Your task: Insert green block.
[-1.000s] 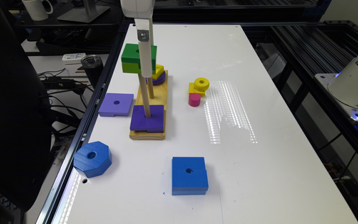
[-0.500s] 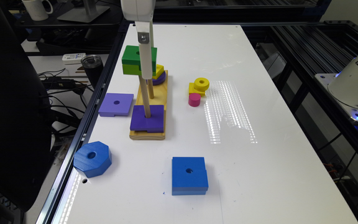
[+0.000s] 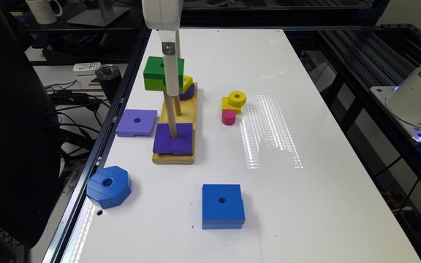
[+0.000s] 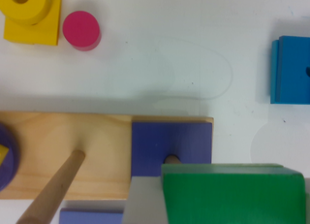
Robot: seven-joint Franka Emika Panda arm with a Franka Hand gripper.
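Observation:
The green block (image 3: 155, 75), dark green over lime green, hangs in the air above the wooden peg base (image 3: 186, 109). My gripper (image 3: 171, 75) is shut on it, and one grey finger (image 4: 143, 200) presses against its side. In the wrist view the green block (image 4: 232, 192) lies close under the camera. The foot of the near peg (image 4: 170, 159) shows just past the block's edge. That near peg (image 3: 170, 117) carries a dark purple square block (image 3: 173, 143) at its foot. The middle peg (image 3: 177, 106) is bare.
A lilac square (image 3: 136, 122) lies at the exterior view's left of the base. A blue octagon (image 3: 109, 186) and a large blue square (image 3: 222, 205) sit nearer the front. A yellow piece (image 3: 234, 100) and a pink cylinder (image 3: 228, 117) lie to the right. Yellow and purple pieces (image 3: 188, 87) sit on the far peg.
The gripper has come down slightly with the green block in it, toward the pegs. Nothing else on the table has moved.

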